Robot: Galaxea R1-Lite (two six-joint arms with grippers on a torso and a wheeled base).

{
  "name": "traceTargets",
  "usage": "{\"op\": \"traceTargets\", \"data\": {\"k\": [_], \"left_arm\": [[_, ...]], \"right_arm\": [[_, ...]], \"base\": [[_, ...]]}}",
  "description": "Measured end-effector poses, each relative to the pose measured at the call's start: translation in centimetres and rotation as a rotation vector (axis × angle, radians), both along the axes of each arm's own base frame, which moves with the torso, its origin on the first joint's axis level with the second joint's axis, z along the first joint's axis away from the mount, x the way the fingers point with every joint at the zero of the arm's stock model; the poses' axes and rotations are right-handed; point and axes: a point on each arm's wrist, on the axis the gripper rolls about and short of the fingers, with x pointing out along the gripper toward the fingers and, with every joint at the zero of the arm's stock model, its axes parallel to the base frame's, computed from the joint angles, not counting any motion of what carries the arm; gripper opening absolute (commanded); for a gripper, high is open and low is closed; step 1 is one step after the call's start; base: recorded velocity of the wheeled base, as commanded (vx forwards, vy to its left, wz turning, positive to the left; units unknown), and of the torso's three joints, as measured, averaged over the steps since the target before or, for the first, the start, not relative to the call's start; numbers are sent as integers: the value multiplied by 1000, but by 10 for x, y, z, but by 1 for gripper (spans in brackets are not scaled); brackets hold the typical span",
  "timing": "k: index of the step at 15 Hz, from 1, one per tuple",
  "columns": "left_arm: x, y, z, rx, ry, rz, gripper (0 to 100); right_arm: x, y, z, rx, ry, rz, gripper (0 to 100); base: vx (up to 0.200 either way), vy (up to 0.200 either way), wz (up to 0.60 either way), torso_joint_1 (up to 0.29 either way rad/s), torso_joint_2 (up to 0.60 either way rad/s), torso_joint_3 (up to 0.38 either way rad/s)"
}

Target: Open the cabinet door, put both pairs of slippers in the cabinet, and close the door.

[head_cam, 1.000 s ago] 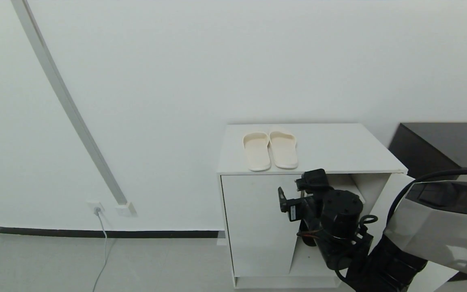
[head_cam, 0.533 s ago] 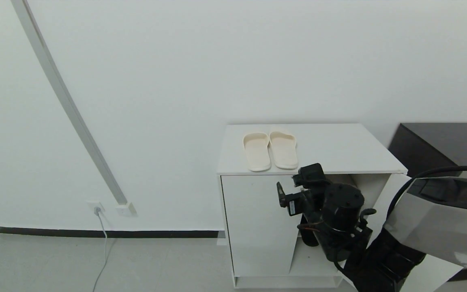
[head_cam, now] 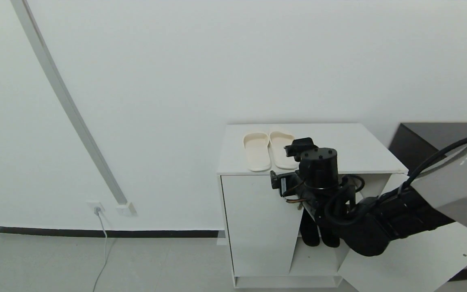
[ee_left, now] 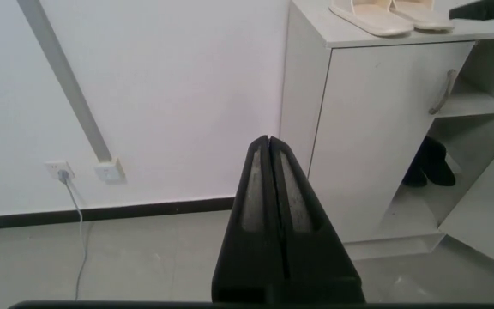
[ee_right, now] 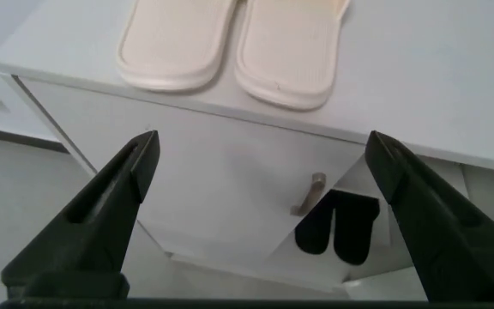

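A pair of cream slippers [head_cam: 270, 150] [ee_left: 392, 12] [ee_right: 234, 39] lies side by side on the white cabinet's top [head_cam: 339, 148] [ee_right: 436, 77], near its front edge. The cabinet's right door [head_cam: 412, 259] is swung open; the left door [head_cam: 258, 223] [ee_left: 384, 137] is closed. A pair of black slippers [head_cam: 318, 233] [ee_left: 430, 163] [ee_right: 337, 227] stands inside on the lower shelf. My right gripper [head_cam: 287, 164] [ee_right: 262, 142] hangs open at the top's front edge, just right of the cream pair, holding nothing. My left gripper [ee_left: 269, 142] is shut and empty, well back from the cabinet over the floor.
A dark table [head_cam: 448, 142] stands right of the cabinet. A wall socket [head_cam: 95, 209] with a cable [head_cam: 103, 251] sits low on the wall to the left, below a slanted grey strip [head_cam: 63, 97]. Open floor [head_cam: 95, 263] lies left of the cabinet.
My right arm has risen from in front of the open compartment to the level of the cabinet top, nearer the cream slippers. The black slippers inside now show.
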Motion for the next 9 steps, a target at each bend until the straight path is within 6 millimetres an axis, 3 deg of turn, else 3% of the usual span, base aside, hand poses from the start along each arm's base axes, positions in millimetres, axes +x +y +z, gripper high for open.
{"op": "traceTargets", "data": {"k": [3, 9], "left_arm": [[0, 0, 0, 1, 0, 0, 0], [0, 0, 0, 2, 1, 1, 0]], "right_arm": [[-3, 5, 15, 29, 12, -38, 100], [-6, 10, 20, 42, 1, -27, 100]], "base": [[0, 0, 0, 0, 0, 0], [200, 0, 0, -4, -1, 3]]}}
